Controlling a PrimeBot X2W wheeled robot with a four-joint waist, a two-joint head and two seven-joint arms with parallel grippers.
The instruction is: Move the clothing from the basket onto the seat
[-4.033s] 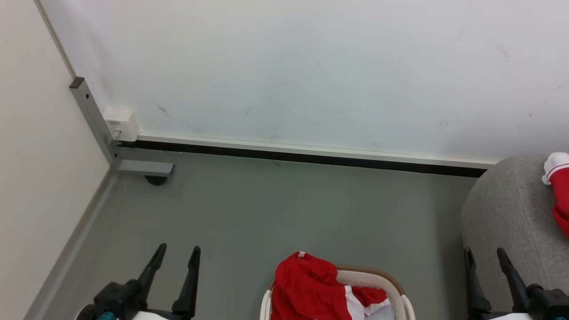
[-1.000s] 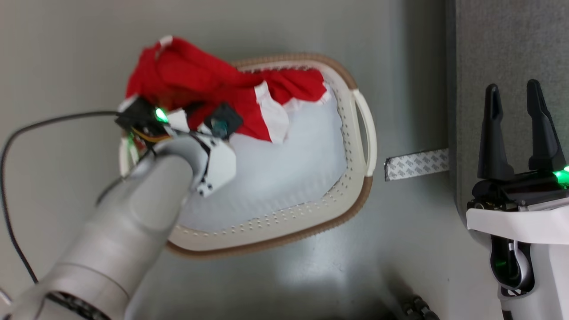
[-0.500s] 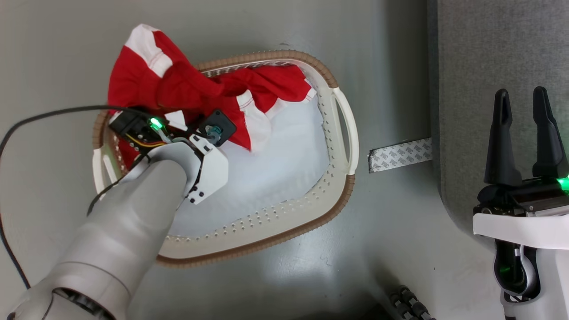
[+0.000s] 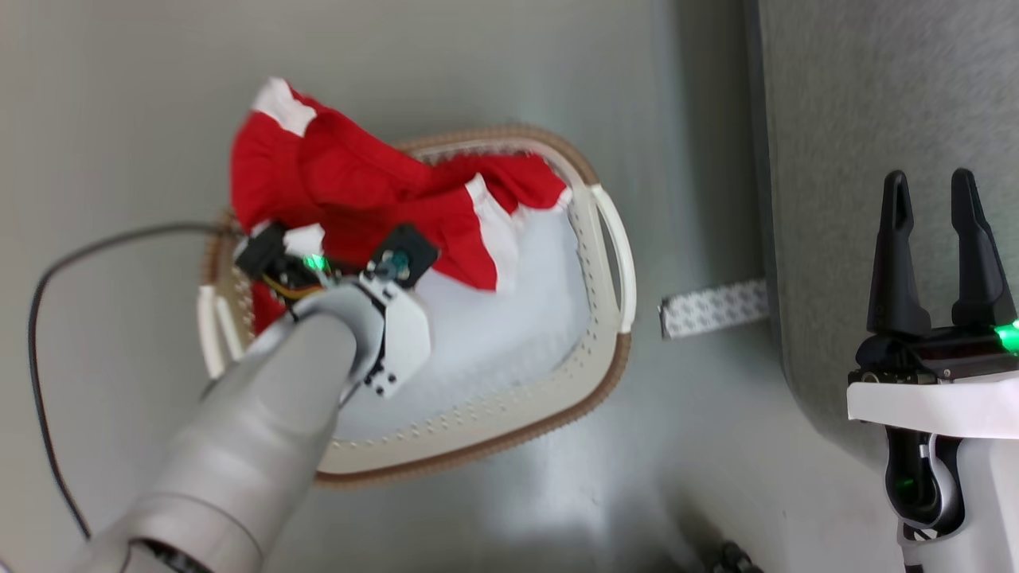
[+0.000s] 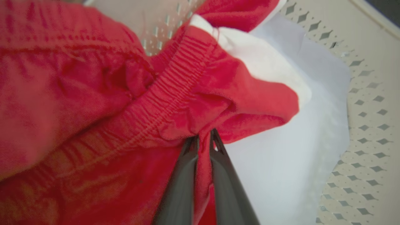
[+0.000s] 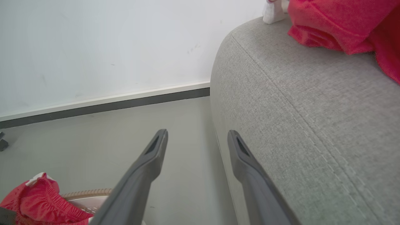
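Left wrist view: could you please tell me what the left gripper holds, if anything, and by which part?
The left gripper pinches the clothing by a fold of red fabric just beside its gathered elastic band.

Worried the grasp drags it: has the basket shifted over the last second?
No: the basket still sits just left of the tape strip, head view.

We look down on a smooth grey-green floor [image 4: 478, 64] with a pale patch of glare near its lower part. A strip of white tape [image 4: 712, 308] with a grey printed pattern lies flat on it. From the right wrist we see a white wall [image 6: 93, 47] meeting the floor along a white-and-dark baseboard [image 6: 109, 104].
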